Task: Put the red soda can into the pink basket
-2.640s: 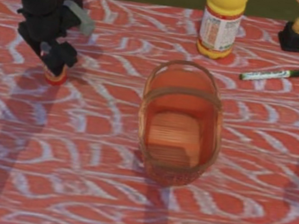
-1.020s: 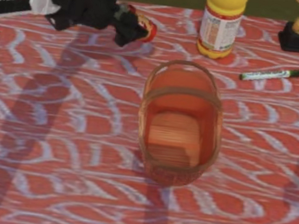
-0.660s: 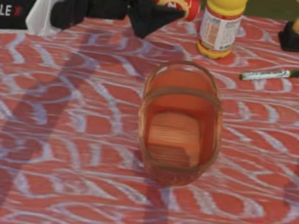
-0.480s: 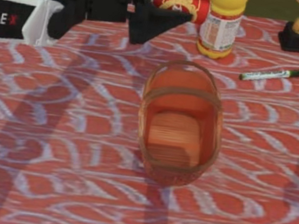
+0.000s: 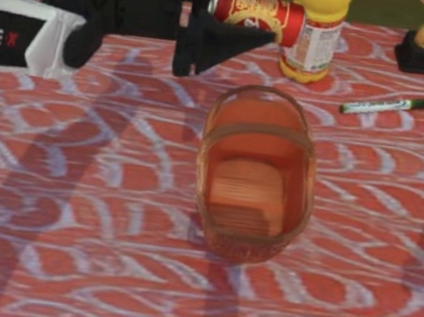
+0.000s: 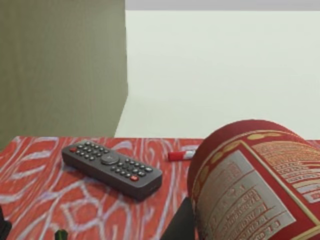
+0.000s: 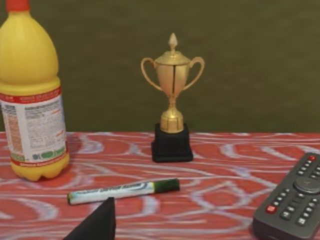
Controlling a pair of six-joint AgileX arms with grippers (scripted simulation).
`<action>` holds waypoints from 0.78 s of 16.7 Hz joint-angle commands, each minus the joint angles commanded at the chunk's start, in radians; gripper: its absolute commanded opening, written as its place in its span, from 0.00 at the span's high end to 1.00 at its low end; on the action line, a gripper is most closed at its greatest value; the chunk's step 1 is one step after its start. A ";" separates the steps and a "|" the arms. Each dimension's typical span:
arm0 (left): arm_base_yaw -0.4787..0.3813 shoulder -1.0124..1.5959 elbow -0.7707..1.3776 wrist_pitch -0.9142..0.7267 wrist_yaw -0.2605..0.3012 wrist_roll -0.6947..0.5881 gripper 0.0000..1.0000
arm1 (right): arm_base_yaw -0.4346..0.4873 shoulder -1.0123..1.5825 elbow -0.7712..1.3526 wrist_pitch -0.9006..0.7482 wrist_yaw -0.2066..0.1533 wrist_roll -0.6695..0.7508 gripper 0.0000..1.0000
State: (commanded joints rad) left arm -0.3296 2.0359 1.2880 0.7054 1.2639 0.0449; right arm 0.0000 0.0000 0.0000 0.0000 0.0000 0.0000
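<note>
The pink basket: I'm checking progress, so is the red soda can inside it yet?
No: in the top view the pink basket holds nothing, and the red soda can lies sideways in the left end effector, beyond the basket's far rim.

The can (image 5: 257,12) looks like glossy printed metal, its label panel silvery. The basket (image 5: 255,176) is rough woven wicker. The trophy (image 7: 172,75) gleams like polished gold on a matt black base. The remote (image 6: 111,169) is matt dark plastic.

We count one small red cylindrical soda can (image 5: 257,12), one oval pinkish-orange wicker basket (image 5: 247,240), one yellow plastic bottle (image 7: 31,95), one gold trophy (image 7: 172,75) on a black base, one green-capped white marker (image 7: 122,190), and one dark grey remote control (image 6: 111,169).
</note>
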 joint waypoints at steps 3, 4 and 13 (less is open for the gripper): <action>0.006 0.020 -0.001 0.014 0.000 0.002 1.00 | 0.000 0.000 0.000 0.000 0.000 0.000 0.00; 0.007 0.041 -0.007 0.038 0.002 0.001 1.00 | 0.000 0.000 0.000 0.000 0.000 0.000 0.00; 0.026 0.244 -0.090 0.337 0.002 -0.004 1.00 | 0.000 0.000 0.000 0.000 0.000 0.000 0.00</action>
State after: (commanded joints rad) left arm -0.3036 2.2795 1.1983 1.0420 1.2658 0.0410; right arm 0.0000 0.0000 0.0000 0.0000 0.0000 0.0000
